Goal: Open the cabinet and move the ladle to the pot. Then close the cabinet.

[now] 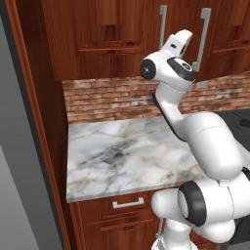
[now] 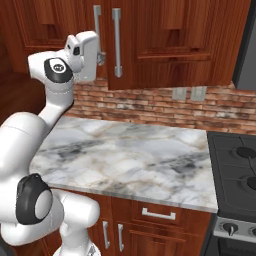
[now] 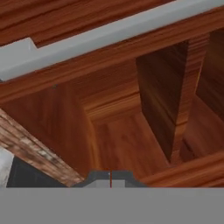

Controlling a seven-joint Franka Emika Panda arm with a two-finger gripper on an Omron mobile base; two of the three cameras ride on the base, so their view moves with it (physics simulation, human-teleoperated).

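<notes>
The cabinet (image 2: 150,45) hangs above the counter, the right one of its two reddish-brown doors partly open. Two long silver handles (image 2: 116,42) run side by side down its middle, also seen in the left base view (image 1: 203,34). My gripper (image 2: 102,59) is raised to the lower end of the left handle (image 2: 96,25), right in front of the door. In the hand view my gripper (image 3: 110,177) is shut with nothing between its tips, and the silver bar (image 3: 109,30) crosses slantwise above them, apart from them. The ladle is hidden. The pot is out of view.
A marble counter (image 2: 130,155) lies below, backed by a brick wall (image 2: 150,107). A dark stove (image 2: 235,165) adjoins the counter's right end. Base cabinets with short drawer pulls (image 2: 159,215) sit under the counter. A tall wooden side panel (image 1: 34,122) bounds the counter's left.
</notes>
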